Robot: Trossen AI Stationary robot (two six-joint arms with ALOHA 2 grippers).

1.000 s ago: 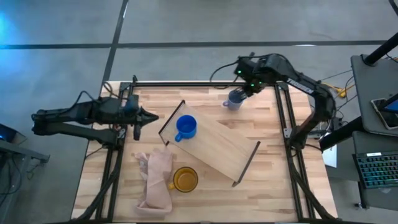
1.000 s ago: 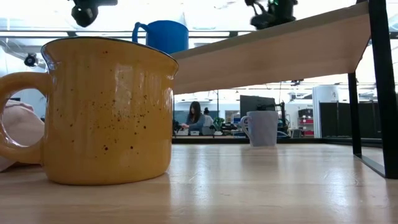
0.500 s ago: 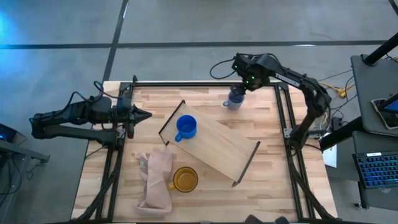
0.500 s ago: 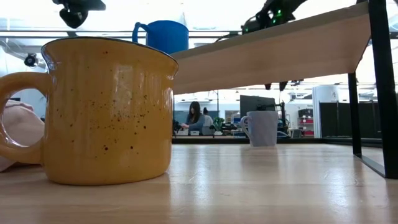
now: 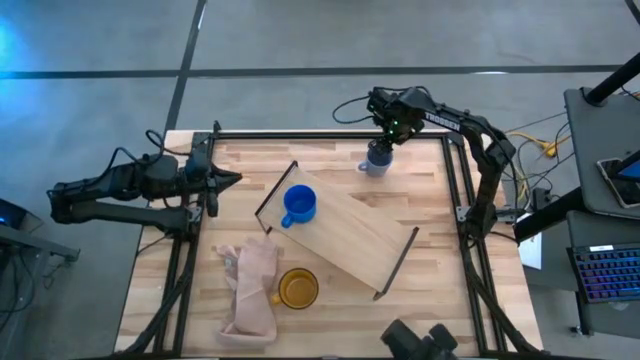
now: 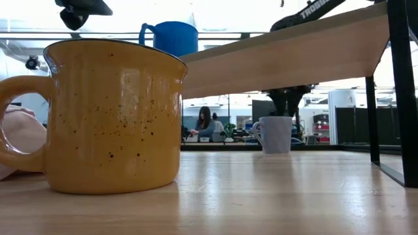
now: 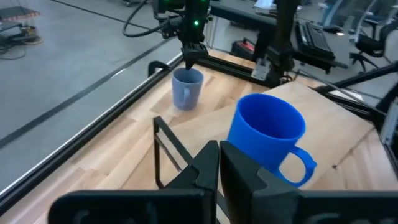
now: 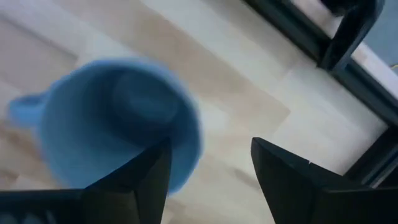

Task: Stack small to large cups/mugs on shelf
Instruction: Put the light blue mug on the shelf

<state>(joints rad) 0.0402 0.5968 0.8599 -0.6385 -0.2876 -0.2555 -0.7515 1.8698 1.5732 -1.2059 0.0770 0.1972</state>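
Observation:
The grey-blue mug [image 5: 376, 160] stands upright on the table near its far edge, beyond the shelf [image 5: 350, 230]. My right gripper [image 8: 208, 149] hangs open just over it, pointing down. One finger [image 8: 152, 171] is over the mug's mouth and the other [image 8: 280, 171] is outside its rim; I see no touch. The bright blue mug [image 5: 299, 204] stands on the shelf's left end. The yellow mug [image 5: 297, 288] sits on the table near the front edge. My left gripper [image 5: 232, 180] is shut, level, left of the shelf.
A pale pink cloth [image 5: 250, 290] lies crumpled left of the yellow mug. Black frame rails [image 5: 455, 190] run along the table's sides and far edge. The shelf lies diagonally across the table's middle. A person [image 6: 204, 123] sits far off in the room.
My right gripper has come down from above shelf height until it is just over the grey-blue mug, which has not moved. My left gripper has drawn back a little toward the table's left edge.

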